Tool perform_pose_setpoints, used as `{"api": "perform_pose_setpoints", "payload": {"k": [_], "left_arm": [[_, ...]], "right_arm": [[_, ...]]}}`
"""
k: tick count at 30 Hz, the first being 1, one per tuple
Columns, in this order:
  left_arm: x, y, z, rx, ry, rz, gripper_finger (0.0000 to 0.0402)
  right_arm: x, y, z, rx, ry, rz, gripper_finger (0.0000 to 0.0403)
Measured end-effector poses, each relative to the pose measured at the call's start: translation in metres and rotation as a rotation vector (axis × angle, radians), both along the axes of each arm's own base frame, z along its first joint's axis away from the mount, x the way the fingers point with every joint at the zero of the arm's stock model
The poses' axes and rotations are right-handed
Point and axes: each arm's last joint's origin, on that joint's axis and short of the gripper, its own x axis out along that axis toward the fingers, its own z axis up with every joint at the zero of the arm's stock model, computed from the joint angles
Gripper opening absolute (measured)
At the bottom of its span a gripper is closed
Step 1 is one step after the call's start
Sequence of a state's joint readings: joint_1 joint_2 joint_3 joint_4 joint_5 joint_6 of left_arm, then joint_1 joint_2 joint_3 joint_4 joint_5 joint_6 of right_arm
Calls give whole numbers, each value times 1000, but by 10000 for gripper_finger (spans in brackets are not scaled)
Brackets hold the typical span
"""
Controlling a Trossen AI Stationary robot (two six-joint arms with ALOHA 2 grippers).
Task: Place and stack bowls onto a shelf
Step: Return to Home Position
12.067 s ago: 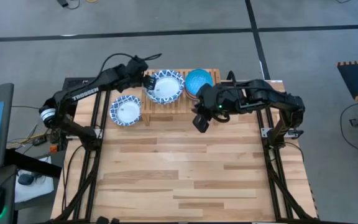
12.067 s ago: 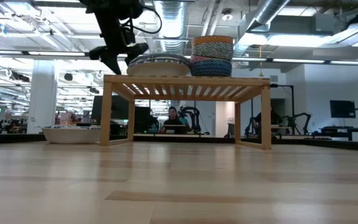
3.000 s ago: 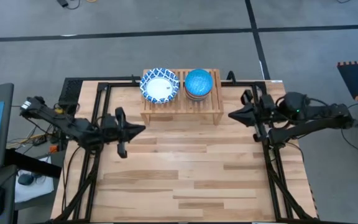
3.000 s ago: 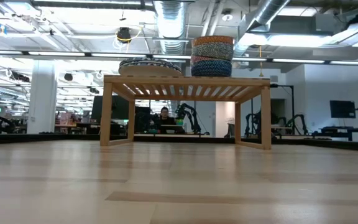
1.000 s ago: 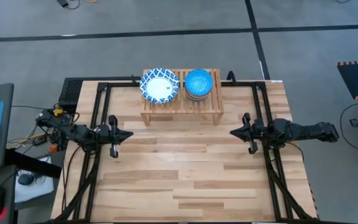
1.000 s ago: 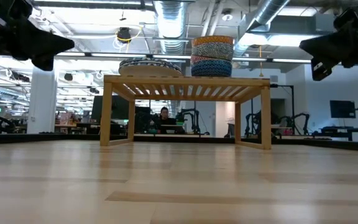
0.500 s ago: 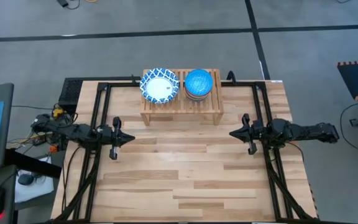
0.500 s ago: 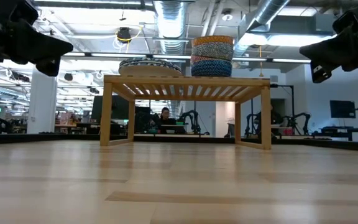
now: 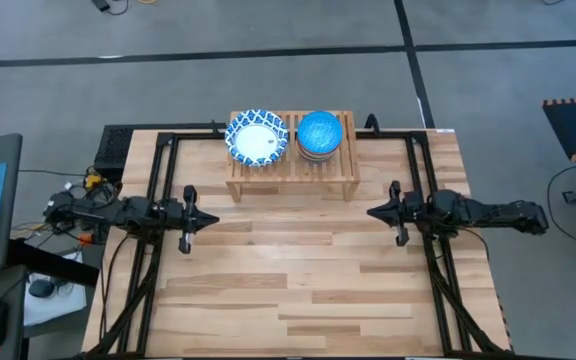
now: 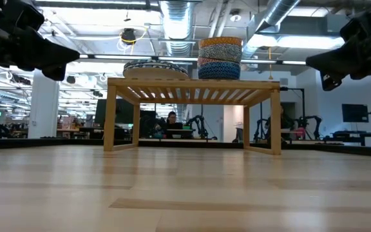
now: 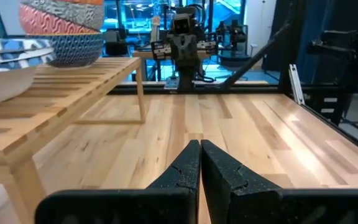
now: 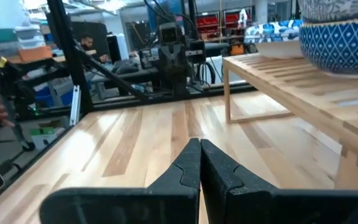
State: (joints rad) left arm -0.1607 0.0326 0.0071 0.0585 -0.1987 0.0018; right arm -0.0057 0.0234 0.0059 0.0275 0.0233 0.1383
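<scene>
Shelf (image 9: 291, 168) spans side to side at plank table (image 9: 298, 290)'s far edge; patterned dishes (image 9: 257, 138) left, bowl stack (image 9: 320, 133) right. Left gripper (image 9: 208, 217), right gripper (image 9: 373, 213) clenched empty at table's sides. Workshop (image 10: 76, 122) beyond.

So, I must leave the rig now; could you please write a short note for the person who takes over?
Left claw: shut, empty, at the left side of the table, pointing inward.
Right claw: shut, empty, at the right side, pointing inward.
Things: on the shelf, the patterned dishes sit nested at its left end. The stack of small bowls, bright blue on top, stands beside them.
Done: every bowl in view is on the shelf.
Left: nothing to stack that I can see; both claws look parked.
</scene>
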Motion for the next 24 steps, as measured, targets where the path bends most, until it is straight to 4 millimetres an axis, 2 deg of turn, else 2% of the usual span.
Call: {"api": "perform_pose_setpoints", "payload": {"k": [7, 24], "left_arm": [[0, 1, 0, -77, -3, 8, 0], [0, 1, 0, -67, -4, 7, 0]], "right_arm": [[2, -1, -3, 18, 29, -5, 34], [2, -1, -3, 19, 34, -6, 42]]}}
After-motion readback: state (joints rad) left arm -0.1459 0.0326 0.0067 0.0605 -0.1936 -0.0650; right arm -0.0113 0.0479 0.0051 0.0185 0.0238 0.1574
